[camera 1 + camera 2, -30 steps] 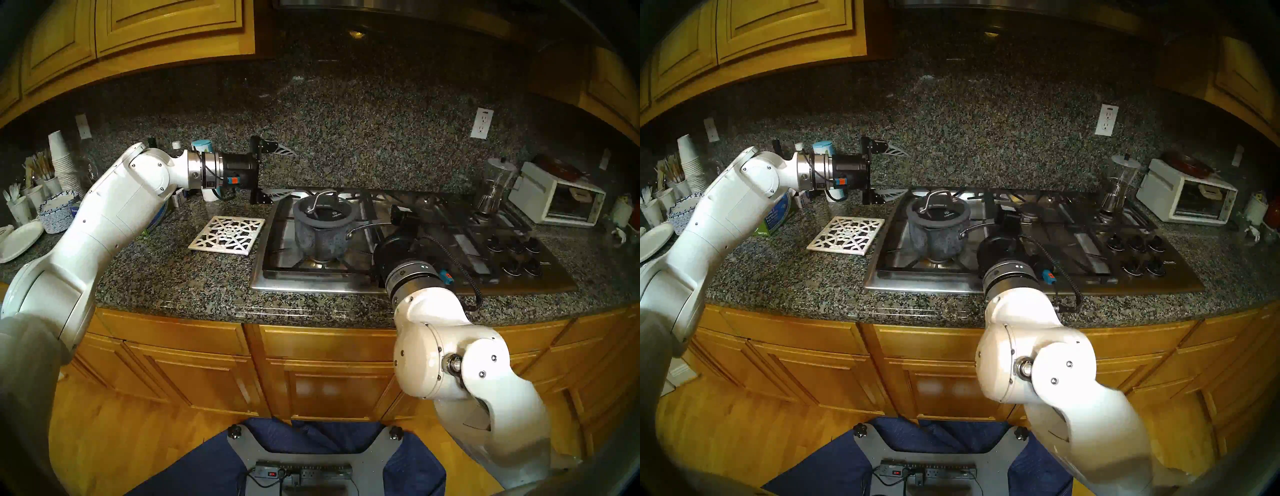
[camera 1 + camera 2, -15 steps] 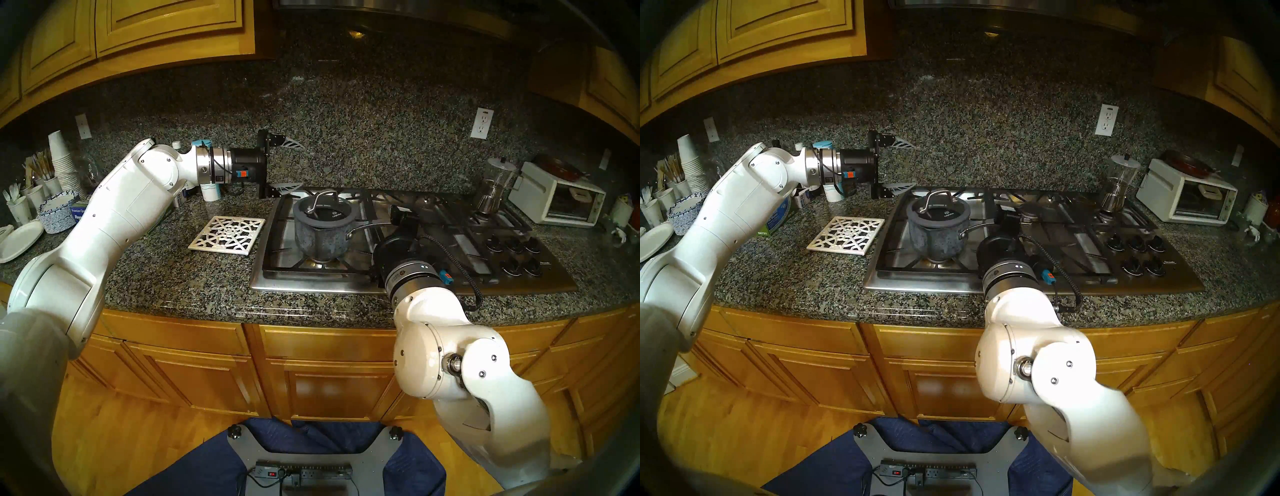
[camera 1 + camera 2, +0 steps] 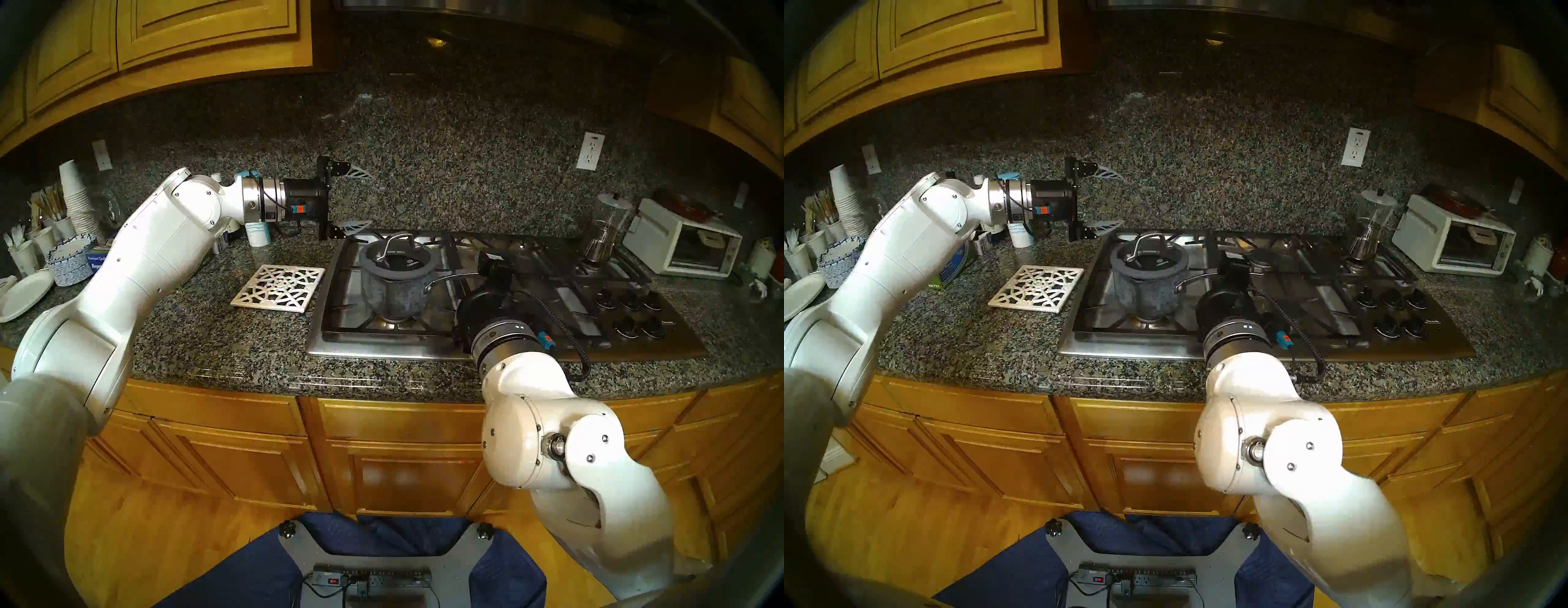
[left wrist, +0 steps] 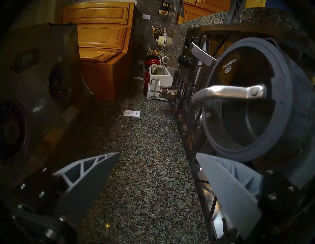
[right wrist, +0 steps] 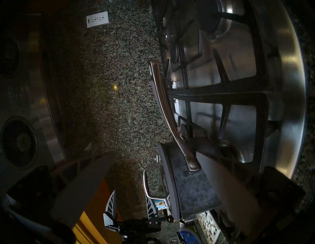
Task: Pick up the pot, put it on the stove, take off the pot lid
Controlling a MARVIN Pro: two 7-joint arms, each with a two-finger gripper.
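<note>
Granite counter (image 3: pixel 220 339) with a speckled backsplash and honey-wood cabinets fills the head stereo left view; the stove (image 3: pixel 500 346) sits at centre, and the pot (image 3: pixel 392 293) stands on its front-left grate with the pot lid (image 3: pixel 399 264) still seated on top, its long handle pointing toward 3 o'clock. Compared with a second ago, the left gripper (image 3: pixel 358 197) has drifted slightly toward 2 o'clock, its lower finger now over the stove's back-left corner at 11 o'clock of the pot; its fingers stand wide apart and empty. The right arm has not shifted, and the white trivet (image 3: pixel 278 289) lies at 9 o'clock of the pot. Head stereo right shows the same layout: pot (image 3: pixel 1148 293), lid (image 3: pixel 1149 261), left gripper (image 3: pixel 1108 199) up at 11 o'clock. From the left wrist, turned on its side, the fingers (image 4: pixel 88 172) are spread with backsplash between them, the lid's loop handle (image 4: pixel 228 92) at 2 o'clock. From the right wrist, also sideways, the right gripper (image 5: pixel 153 172) is spread wide with nothing held, one finger just beside the pot wall (image 5: pixel 192 190), the pot's handle (image 5: pixel 163 109) running toward 12 o'clock.
</note>
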